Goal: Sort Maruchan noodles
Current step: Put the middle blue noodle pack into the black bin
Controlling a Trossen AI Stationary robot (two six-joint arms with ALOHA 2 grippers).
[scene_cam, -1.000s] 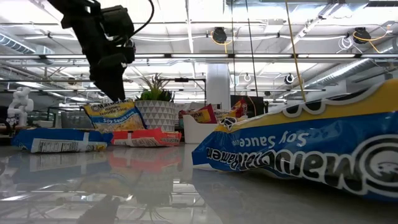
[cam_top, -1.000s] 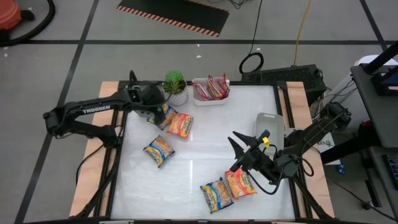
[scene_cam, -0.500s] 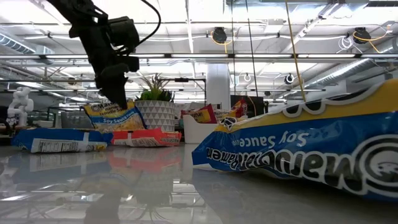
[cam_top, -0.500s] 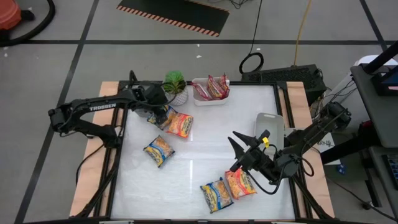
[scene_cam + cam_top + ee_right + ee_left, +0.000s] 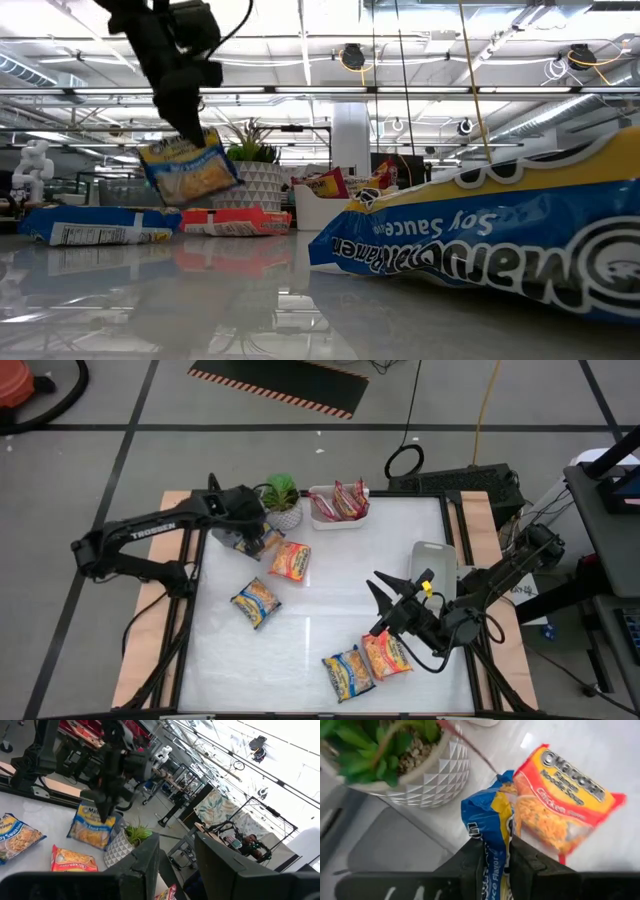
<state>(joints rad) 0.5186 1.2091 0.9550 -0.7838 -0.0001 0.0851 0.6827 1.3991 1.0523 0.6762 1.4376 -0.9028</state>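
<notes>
Sorting looked only partly done: the left claw (image 5: 243, 532), upper left of the high view, pinched a blue-trimmed packet (image 5: 190, 168) clear of the tabletop (image 5: 320, 630) beside the potted plant (image 5: 282, 498). Red packets (image 5: 340, 500) sat in the white tray (image 5: 318, 518) at top centre. An orange packet (image 5: 289, 560), another blue one (image 5: 256, 602) and a pair (image 5: 365, 665) at lower right lay loose. The right claw (image 5: 385, 595) waited spread, centre right.

Robotics lab, open industrial ceiling (image 5: 400, 60), taped concrete floor (image 5: 100, 450), small humanoid robot (image 5: 30, 165)
</notes>
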